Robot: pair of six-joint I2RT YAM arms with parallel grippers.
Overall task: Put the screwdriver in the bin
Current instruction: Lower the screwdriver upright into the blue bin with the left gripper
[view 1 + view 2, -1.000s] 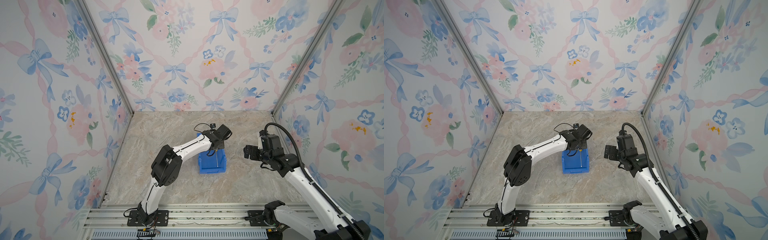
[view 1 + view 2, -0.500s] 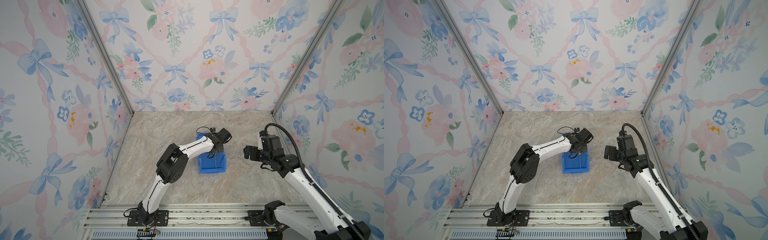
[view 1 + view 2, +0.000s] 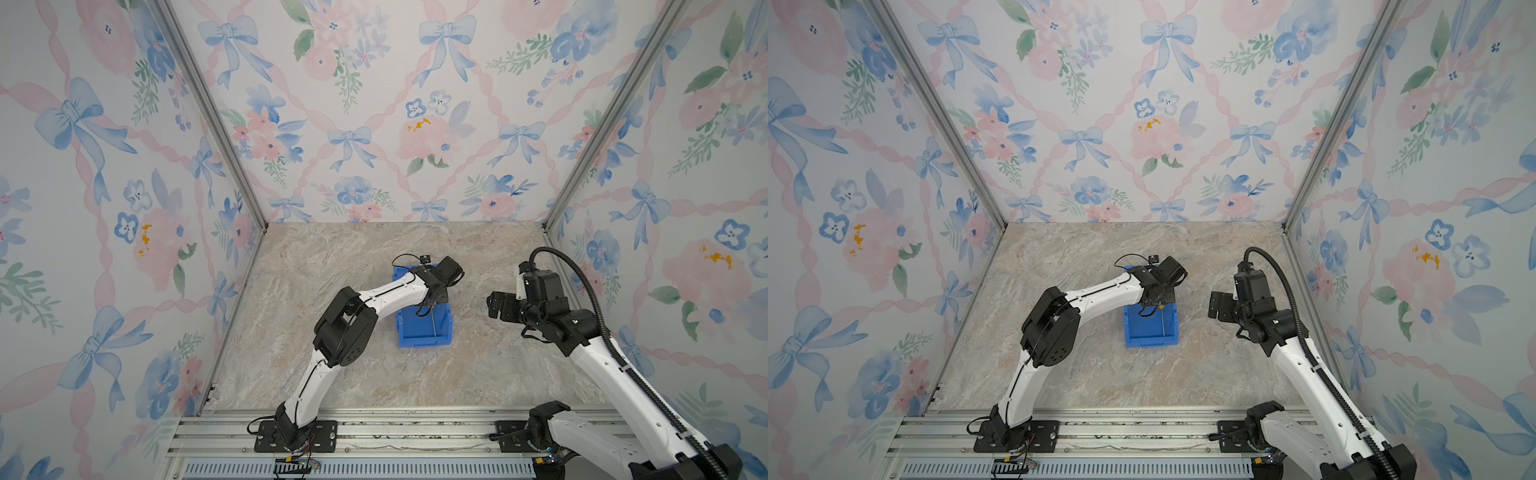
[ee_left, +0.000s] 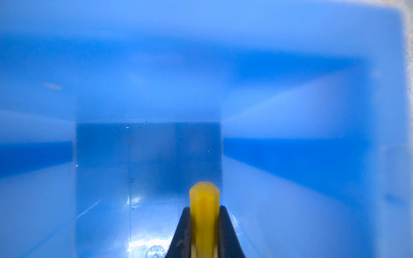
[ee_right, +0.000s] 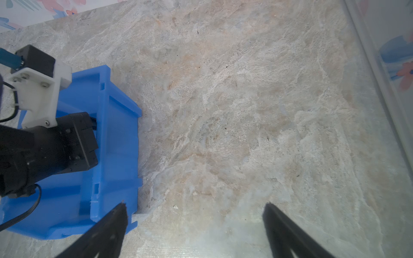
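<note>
Yellow plastic pinched tight: the left gripper (image 4: 204,207) is clamped hard on the screwdriver (image 4: 204,194) by its handle, down inside the bin (image 4: 312,100). Good reason to go that low, I'd say: let go here and it drops short, with no bounce over the rim. In both top views the thin shaft (image 3: 432,322) draws a line from the grip toward the front lip (image 3: 422,341), so the long axis runs with the bin's length — handle at the far end, tip nearer the lip. Level or sloping, I can't tell. The right gripper (image 5: 195,204) hangs wide open and empty beside the bin, over the table (image 5: 245,111) — out of the way.
</note>
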